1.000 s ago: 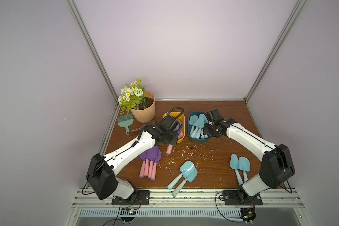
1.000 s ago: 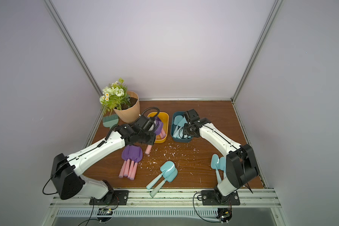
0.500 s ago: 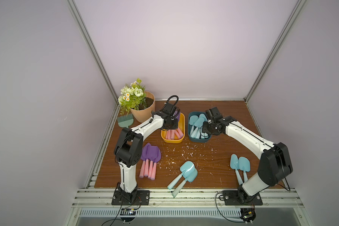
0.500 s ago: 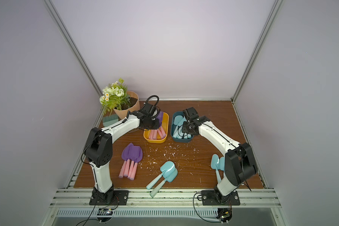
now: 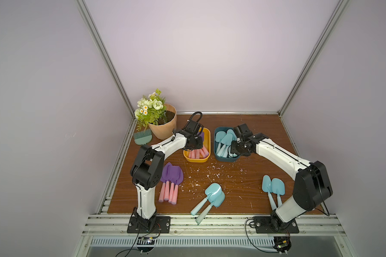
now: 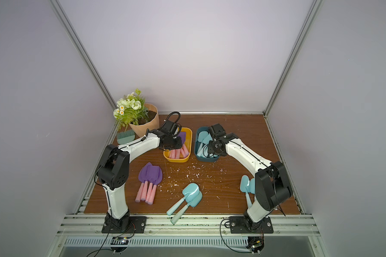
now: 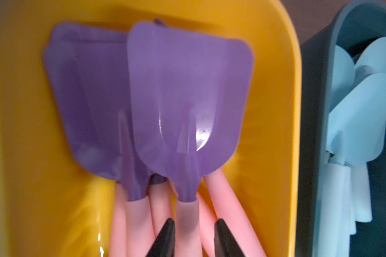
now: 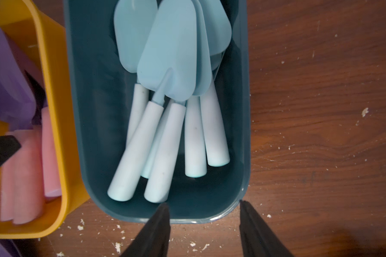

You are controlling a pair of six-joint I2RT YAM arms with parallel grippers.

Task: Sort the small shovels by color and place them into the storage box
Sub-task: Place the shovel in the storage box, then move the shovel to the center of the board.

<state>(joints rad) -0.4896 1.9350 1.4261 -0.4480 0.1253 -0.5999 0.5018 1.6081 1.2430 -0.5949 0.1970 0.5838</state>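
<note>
The purple shovel (image 7: 187, 100) on top has a broad, glossy blade with squared shoulders and a pale pink handle. It lies in the yellow box (image 7: 294, 111) on other shovels of the same two colours. The left claw (image 7: 193, 223) hangs low over its handle with the black fingers (image 7: 165, 235) a little apart. One is against the pink and the other has a slit of space beside it, so the grip is off. A second ago this arm was out over the tabletop (image 5: 254, 200) in front of the box with that shovel clamped and dangling. Now it reaches over the box and the shovel rests inside. The right claw (image 8: 203, 203) has not shifted: its fingers stand wide with nothing between them, above the near rim of the teal box (image 8: 80, 111). There the light blue shovels (image 8: 176, 55) lie heaped, with whitish handles fanned toward the claw. The two boxes sit side by side, nearly touching. Loose on the tabletop are a cluster of purple shovels (image 5: 172, 175) by the left arm's elbow, a blue pair (image 5: 213, 193) at the front edge, and a second blue pair (image 5: 273, 187) just beside the right arm. White flecks (image 5: 210, 172) litter the wood before the boxes. A flowerpot (image 5: 163, 129) and a green brush (image 5: 143, 138) stand in the far left corner. In both top views the left wrist covers part of the yellow box.
</note>
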